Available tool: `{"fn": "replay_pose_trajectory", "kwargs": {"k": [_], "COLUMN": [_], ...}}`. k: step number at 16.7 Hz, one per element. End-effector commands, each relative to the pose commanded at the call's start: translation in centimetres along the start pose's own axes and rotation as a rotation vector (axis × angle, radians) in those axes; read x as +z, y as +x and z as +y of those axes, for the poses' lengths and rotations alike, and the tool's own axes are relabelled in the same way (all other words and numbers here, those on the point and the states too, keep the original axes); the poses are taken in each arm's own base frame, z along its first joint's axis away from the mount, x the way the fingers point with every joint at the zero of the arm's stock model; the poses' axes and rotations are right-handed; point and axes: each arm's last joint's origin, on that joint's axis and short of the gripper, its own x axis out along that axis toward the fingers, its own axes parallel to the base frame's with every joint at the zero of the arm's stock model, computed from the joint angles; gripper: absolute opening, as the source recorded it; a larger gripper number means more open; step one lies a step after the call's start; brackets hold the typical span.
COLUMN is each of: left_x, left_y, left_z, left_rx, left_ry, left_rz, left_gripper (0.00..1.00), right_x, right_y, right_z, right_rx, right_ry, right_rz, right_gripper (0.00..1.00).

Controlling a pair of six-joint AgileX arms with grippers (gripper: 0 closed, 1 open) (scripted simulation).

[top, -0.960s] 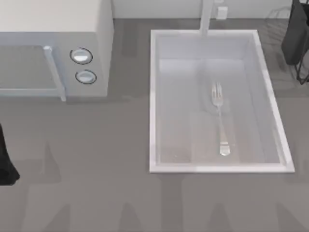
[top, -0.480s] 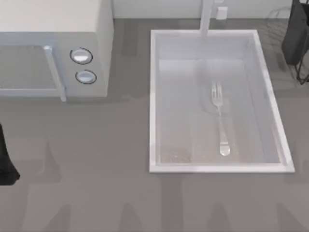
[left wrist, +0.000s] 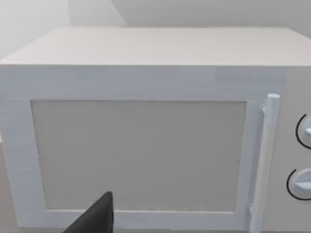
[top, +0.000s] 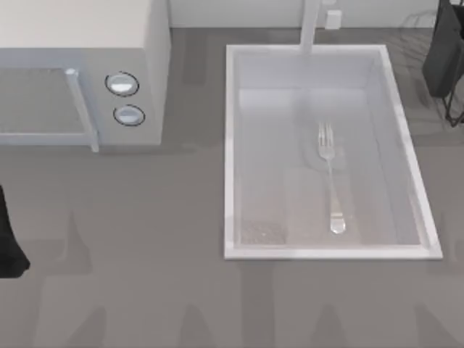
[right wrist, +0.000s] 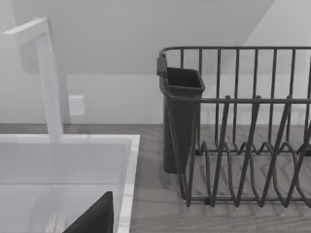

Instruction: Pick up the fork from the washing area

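- Lying flat on the washing area floor, right of centre, the fork is pointing its tines toward the faucet, handle accessible for a top grasp.
- Left claw is sitting at the desk's left edge; right claw is waiting beside the dish rack; spread of either cannot be told.

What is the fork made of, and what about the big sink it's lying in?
The fork looks like shiny silver metal; its rounded handle end gleams. The sink looks like smooth pale grey-white plastic or enamel, matte, with a lighter rim; which one, I can't tell.
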Motion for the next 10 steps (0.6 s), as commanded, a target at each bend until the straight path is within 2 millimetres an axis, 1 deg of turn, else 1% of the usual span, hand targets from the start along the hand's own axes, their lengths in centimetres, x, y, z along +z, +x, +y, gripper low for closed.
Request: {"fn": "replay_pose_trajectory", "kwargs": {"k": [8, 10], "left_x": [0.0, 0.0], "left_y": [0.0, 0.0], "left_z": [0.0, 0.0], "left_rx": [0.0, 0.0], "left_ry": [0.0, 0.0], "left_rz": [0.0, 0.0], "left_gripper": [1.0, 1.0], "right_x": [0.0, 0.58], "right_y": [0.0, 0.01], "right_z": [0.0, 0.03], "right_rx": [0.0, 0.002], "right_ry": [0.0, 0.002], "right_rz": [0.0, 0.015], "right_gripper": [1.0, 1.0]}}
